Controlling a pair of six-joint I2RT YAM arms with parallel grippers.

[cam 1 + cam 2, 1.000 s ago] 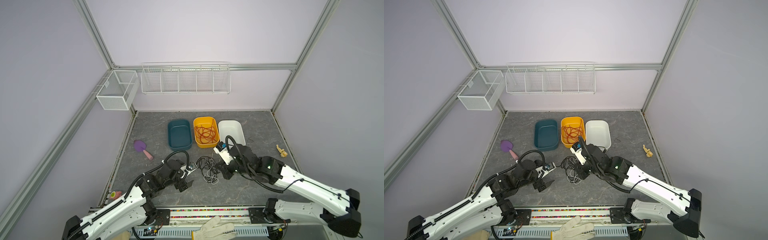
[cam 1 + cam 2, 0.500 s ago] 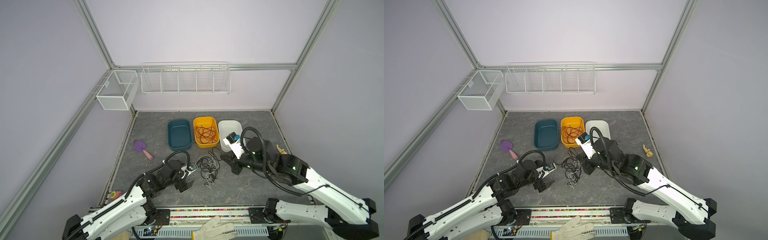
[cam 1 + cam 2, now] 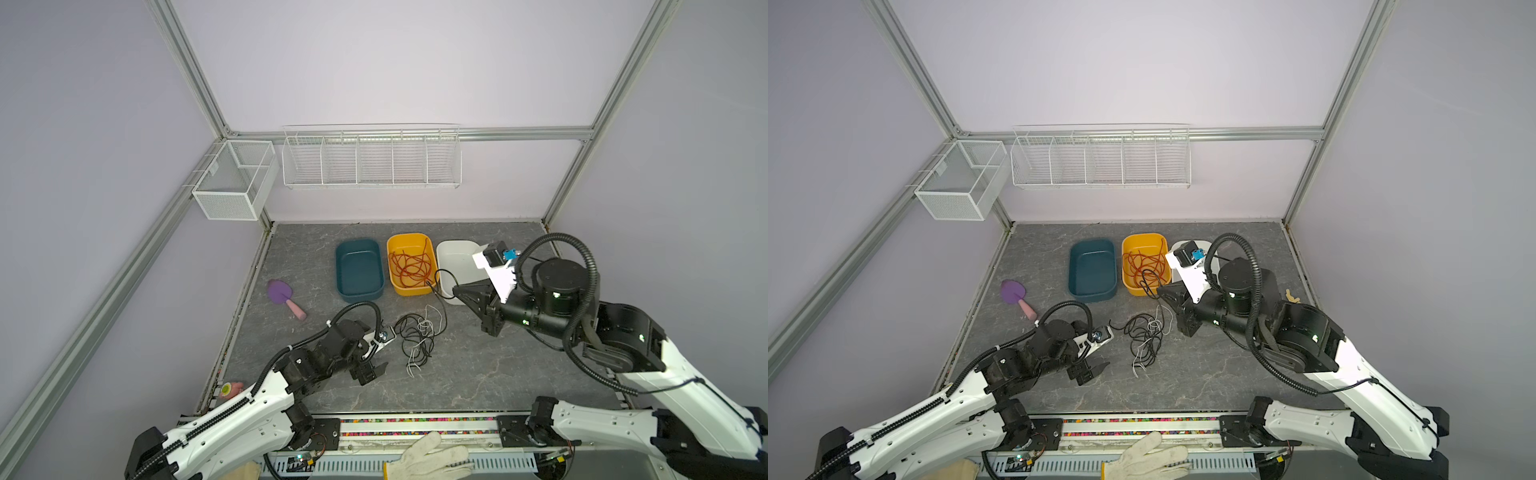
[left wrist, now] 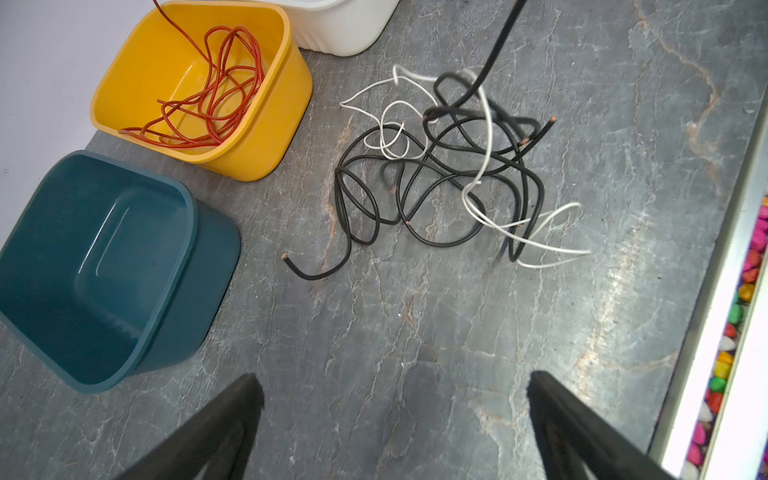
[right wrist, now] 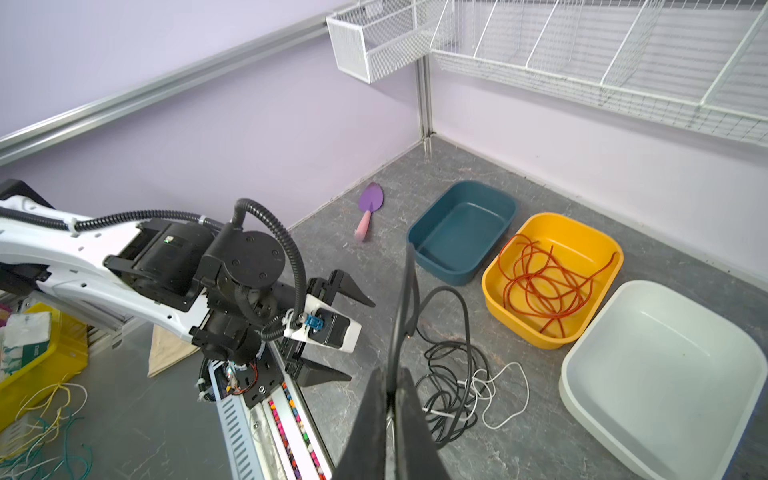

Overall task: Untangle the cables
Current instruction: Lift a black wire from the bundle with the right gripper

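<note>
On the grey marbled counter (image 3: pixel 478 374) a loose knot of thin black and white cables (image 3: pixel 417 334) lies flat. Red-orange cables (image 3: pixel 409 268) coil in the yellow plastic tub (image 3: pixel 411 290) at the knot's twelve o'clock. The right claw (image 5: pixel 391 372), raised at one o'clock, is pinched together on one black strand (image 5: pixel 403 307) rising from the knot. The left claw (image 4: pixel 392 376) stands wide apart at nine o'clock, empty. The wires look light, springy and slick, so free ends or outer loops seem the best holds.

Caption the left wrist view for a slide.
Open left gripper faces the black-and-white cable tangle; red-orange cables lie in the yellow bin, the teal bin empty.
</note>
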